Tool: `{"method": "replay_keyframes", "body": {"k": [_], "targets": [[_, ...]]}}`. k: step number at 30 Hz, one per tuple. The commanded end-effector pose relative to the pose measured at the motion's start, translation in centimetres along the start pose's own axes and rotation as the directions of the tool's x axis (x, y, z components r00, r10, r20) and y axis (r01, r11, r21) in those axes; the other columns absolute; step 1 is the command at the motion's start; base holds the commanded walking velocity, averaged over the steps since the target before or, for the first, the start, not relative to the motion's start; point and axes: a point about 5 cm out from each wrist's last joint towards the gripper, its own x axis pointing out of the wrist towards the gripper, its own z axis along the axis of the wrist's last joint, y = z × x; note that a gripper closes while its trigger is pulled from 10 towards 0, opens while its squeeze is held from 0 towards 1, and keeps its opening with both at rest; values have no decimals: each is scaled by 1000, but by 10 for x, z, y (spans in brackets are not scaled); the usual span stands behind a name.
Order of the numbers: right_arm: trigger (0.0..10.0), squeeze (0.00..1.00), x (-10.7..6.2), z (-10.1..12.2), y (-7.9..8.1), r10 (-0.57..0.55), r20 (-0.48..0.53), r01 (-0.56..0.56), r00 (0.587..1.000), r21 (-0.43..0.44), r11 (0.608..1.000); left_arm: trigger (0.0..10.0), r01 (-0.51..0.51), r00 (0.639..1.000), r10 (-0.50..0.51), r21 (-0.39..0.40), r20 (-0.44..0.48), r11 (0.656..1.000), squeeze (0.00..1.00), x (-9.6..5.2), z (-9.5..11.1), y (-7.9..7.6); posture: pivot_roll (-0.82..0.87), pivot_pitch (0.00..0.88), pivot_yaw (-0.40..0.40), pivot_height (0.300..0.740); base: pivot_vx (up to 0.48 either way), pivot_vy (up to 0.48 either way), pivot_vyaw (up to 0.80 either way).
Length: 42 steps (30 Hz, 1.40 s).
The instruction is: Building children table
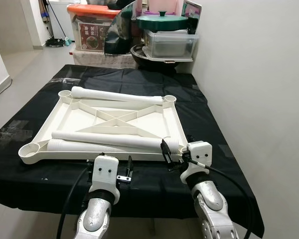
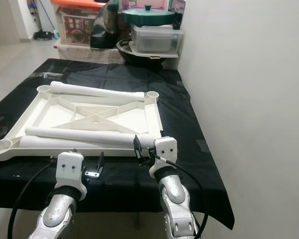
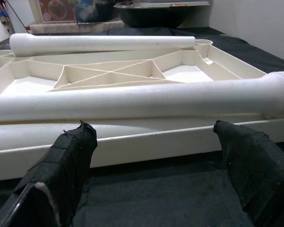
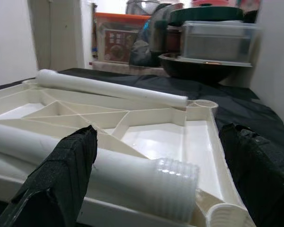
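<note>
White tabletop (image 1: 74, 117) upside down w/ 3 legs (image 1: 117, 95); 2 grippers open.

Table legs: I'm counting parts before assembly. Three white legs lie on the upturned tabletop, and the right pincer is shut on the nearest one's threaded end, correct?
Not quite. The right pincer is open: the right wrist view shows its fingers spread either side of the threaded end, not touching it. Three legs do lie on the upturned tabletop.

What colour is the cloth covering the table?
Black cloth, clearest in the left eye view.
</note>
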Motion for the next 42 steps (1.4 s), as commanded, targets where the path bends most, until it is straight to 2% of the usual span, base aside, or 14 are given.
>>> {"method": "replay_keyframes", "body": {"k": [1, 42], "targets": [[10000, 0, -3, -1, 6, -4, -4, 5, 1000, 29, 1000, 10000, -5, 1000, 5, -2, -2, 1000, 0, 0, -3, 0, 132, 0, -70, 740, 0, 0, 0], [10000, 0, -2, -1, 13, 10, -11, -9, 1000, 16, 1000, 10000, 1, 1000, -1, 0, -20, 1000, 0, 3, -9, 1, 126, 0, -61, 740, 0, 0, 0]]}}
